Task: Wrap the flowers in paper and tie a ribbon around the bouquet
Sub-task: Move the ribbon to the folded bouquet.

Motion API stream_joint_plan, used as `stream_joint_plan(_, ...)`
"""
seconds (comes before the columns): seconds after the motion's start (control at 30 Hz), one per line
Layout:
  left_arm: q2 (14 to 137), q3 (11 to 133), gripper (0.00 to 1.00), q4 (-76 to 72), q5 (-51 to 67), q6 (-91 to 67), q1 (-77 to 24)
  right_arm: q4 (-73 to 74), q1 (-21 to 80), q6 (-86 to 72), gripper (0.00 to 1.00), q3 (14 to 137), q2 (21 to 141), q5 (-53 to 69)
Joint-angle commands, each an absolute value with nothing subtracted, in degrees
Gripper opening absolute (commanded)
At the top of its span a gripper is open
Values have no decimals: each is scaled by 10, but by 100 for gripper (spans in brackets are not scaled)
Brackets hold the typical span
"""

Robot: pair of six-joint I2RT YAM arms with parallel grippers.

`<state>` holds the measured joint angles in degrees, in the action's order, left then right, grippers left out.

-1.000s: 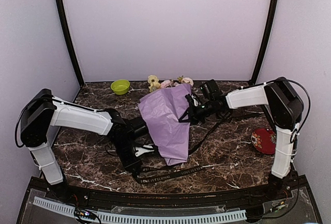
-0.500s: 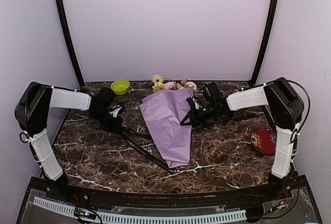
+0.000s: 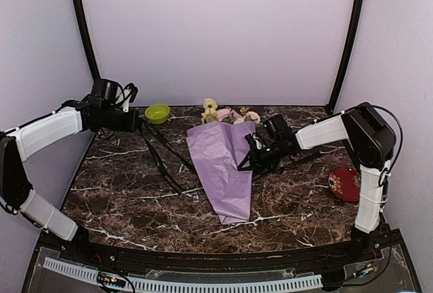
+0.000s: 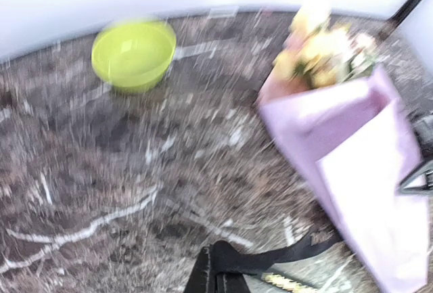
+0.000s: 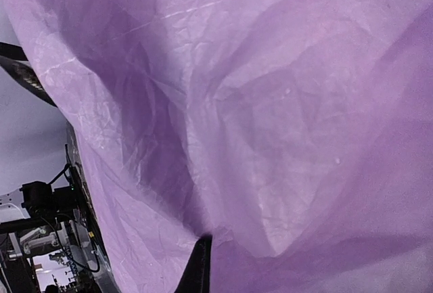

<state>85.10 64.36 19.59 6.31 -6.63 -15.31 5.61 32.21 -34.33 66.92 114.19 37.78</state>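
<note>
The bouquet is a cone of lilac paper lying mid-table, narrow end toward me, with the pink and yellow flowers at its far wide end. My left gripper is raised at the far left, shut on the black ribbon, which runs in two strands down to the table beside the cone. In the blurred left wrist view the ribbon leaves my shut left gripper toward the paper and flowers. My right gripper is shut on the cone's right edge. Paper fills the right wrist view.
A lime-green bowl stands at the back left, just right of my left gripper, and shows again in the left wrist view. A red dish lies at the right near the right arm's base. The table is dark marble with walls around.
My left arm has swung from the front centre up to the far left, drawing the ribbon out from beside the cone. The cone has turned slightly; the right gripper stays on its edge.
</note>
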Motion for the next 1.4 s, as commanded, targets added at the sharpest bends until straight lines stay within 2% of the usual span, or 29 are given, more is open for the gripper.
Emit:
stream_joint_plan(0.0, 769, 655, 0, 159, 129, -38, -156, 41, 331, -333, 0, 672, 1156, 377)
stream_joint_plan(0.1, 751, 657, 0, 136, 207, -12, -172, 40, 335, -334, 0, 676, 1163, 376)
stream_joint_plan(0.17, 763, 679, 0, 146, 217, 10, -208, 41, 337, -335, 0, 678, 1167, 376)
stream_joint_plan(0.3, 826, 726, 0, 166, 239, 39, -302, 42, 340, -336, 0, 680, 1171, 370)
stream_joint_plan(0.47, 935, 772, 0, 94, 319, -21, -357, 40, 346, -341, 0, 679, 1174, 359)
stream_joint_plan(0.67, 1131, 877, 0, 141, 303, -73, -392, 40, 351, -343, 0, 678, 1172, 344)
stream_joint_plan(0.83, 1202, 894, 0, 159, 242, -85, -392, 36, 352, -345, 0, 670, 1159, 337)
stream_joint_plan(0.93, 1231, 893, 0, 173, 230, -82, -392, 49, 352, -338, 9, 669, 1135, 313)
stream_joint_plan(1.07, 1242, 860, 0, 168, 219, -80, -392, 134, 350, -286, 33, 693, 1069, 218)
stream_joint_plan(1.17, 1242, 838, 0, 163, 219, -78, -391, 196, 333, -254, 47, 698, 1015, 130)
stream_joint_plan(1.37, 1237, 819, 0, 154, 232, -79, -392, 255, 247, -244, 64, 633, 922, -41)
